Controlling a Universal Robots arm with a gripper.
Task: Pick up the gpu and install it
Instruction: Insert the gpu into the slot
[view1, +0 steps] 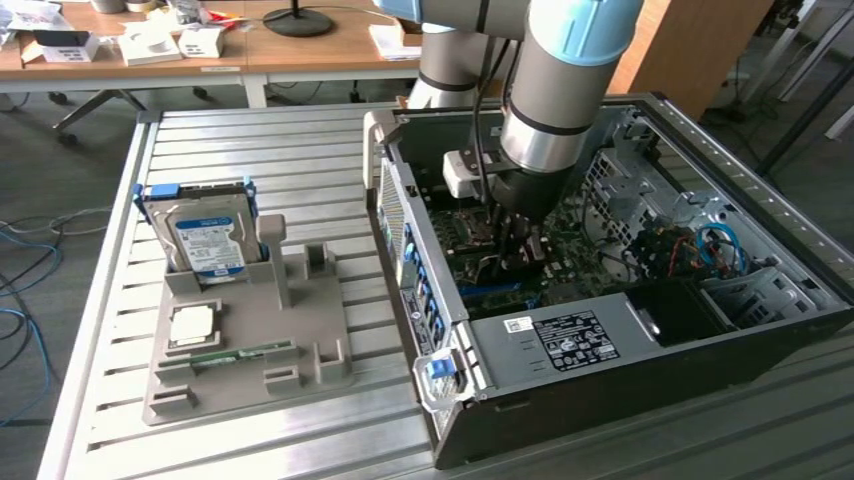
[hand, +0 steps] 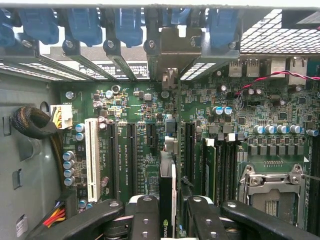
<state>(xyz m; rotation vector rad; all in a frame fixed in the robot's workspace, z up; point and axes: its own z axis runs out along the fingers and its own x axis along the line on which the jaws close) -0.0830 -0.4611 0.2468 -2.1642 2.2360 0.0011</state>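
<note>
Gripping the gpu (hand: 171, 150) edge-on between the gripper (hand: 172, 212) fingers, inside the computer case (view1: 747, 330), just above the motherboard (hand: 145, 107) slots. Risking missing the slot through slight tilt, or snagging the bracket at the rear opening.

The computer case (view1: 627, 400) is black outside and grey within, with a white-and-black label on its grey power-supply box (view1: 567, 340). Inside it the motherboard (hand: 135, 105) is dark green, dotted with silver and pale-blue capacitors, carrying one white slot (hand: 91, 157) among black ones. Blue clips (hand: 82, 25) line the case's rear edge. The gpu (hand: 167, 200), black-edged with a green logo, stands over the board between the black tool (hand: 172, 220) fingers. Beside the case, on the ribbed silver desk (view1: 254, 140), a grey tray (view1: 240, 340) holds a silver hard drive (view1: 207, 240) with a blue-and-white label and a green memory stick (view1: 240, 353). The arm (view1: 561, 90) is grey with light-blue caps.
</note>
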